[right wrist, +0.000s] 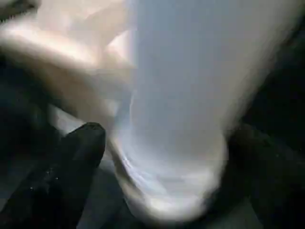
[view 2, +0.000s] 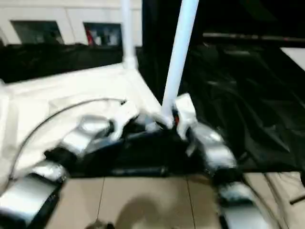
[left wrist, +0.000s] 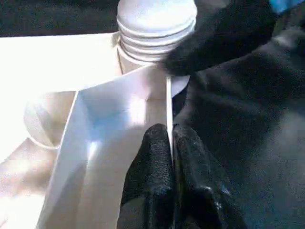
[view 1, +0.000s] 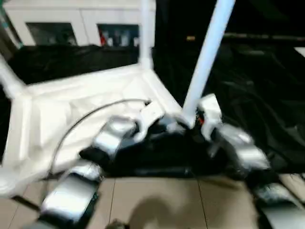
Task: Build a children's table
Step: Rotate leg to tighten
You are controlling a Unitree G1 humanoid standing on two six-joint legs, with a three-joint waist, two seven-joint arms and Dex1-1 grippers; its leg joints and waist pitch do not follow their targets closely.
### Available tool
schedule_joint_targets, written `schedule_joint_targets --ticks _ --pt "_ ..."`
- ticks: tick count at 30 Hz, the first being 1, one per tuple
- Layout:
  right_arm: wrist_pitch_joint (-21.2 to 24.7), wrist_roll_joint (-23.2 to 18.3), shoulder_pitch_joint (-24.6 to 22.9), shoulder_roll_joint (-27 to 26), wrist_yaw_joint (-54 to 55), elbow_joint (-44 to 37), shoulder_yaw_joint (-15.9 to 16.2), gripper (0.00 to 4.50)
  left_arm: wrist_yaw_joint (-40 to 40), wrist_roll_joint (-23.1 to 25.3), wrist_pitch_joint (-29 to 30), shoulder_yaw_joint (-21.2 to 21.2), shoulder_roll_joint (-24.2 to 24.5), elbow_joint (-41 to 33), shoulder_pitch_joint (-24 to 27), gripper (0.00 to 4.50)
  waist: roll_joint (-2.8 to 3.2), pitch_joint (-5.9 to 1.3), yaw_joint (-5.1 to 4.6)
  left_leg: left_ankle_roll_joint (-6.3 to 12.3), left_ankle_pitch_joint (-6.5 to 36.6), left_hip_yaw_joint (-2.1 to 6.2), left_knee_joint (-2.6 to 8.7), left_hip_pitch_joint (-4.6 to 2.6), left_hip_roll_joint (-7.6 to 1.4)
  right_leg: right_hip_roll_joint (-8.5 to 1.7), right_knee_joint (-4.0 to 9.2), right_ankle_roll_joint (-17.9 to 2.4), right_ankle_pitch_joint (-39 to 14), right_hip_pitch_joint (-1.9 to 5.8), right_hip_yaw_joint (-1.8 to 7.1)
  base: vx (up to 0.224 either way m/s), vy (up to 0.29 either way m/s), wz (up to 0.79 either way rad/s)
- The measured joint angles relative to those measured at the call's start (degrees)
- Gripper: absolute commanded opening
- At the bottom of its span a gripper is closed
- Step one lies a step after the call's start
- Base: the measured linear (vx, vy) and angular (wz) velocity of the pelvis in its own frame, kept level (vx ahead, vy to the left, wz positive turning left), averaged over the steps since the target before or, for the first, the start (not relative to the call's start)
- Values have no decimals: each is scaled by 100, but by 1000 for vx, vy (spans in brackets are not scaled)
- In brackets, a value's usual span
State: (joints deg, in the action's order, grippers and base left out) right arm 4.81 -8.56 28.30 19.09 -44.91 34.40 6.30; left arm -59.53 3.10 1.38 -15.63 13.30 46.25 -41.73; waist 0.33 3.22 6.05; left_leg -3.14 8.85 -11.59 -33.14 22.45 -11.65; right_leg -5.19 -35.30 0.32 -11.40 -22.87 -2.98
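The white tabletop (view 1: 71,105) lies upside down on black cloth, ribbed side up. White legs stand at its far corner (view 1: 147,33) and left corner (view 1: 9,78). A third leg (view 1: 207,57) leans at the near right corner, its threaded end (left wrist: 157,24) at the round socket. My left gripper (left wrist: 171,143) is shut on the tabletop's thin rim wall (left wrist: 168,105) just beside that socket. My right gripper (right wrist: 171,138) is open, with one black finger (right wrist: 81,157) on each side of the leaning leg's foot (right wrist: 176,119).
A white glass-door cabinet (view 1: 71,24) stands at the back. Black cloth (view 1: 257,95) covers the ground to the right and behind. Tan floor tiles (view 1: 167,200) lie in front. A thin black cable (view 1: 81,121) arcs over the tabletop from my left arm.
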Motion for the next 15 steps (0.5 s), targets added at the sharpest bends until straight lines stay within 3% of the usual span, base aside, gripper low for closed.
schedule_joint_targets --ticks 4,11,15 --pt "136 -57 -5 154 -590 -205 164 442 -626 -124 84 -118 173 -391 177 0 -1 1 37 1 0 -1 -15 17 -1 -2 1 -2 1 -6 0 0 0 0" --pt "378 -63 -16 336 -902 -469 280 442 -794 -126 113 -127 219 -454 201 0 -3 2 55 2 1 -3 -17 17 -1 -3 -1 -2 1 -7 0 0 0 0" --pt "463 -87 -22 347 -1035 -526 283 407 -842 -144 215 -126 278 -657 297 0 -3 1 53 2 1 -4 -19 17 -2 -3 0 -1 1 -7 0 0 0 0"
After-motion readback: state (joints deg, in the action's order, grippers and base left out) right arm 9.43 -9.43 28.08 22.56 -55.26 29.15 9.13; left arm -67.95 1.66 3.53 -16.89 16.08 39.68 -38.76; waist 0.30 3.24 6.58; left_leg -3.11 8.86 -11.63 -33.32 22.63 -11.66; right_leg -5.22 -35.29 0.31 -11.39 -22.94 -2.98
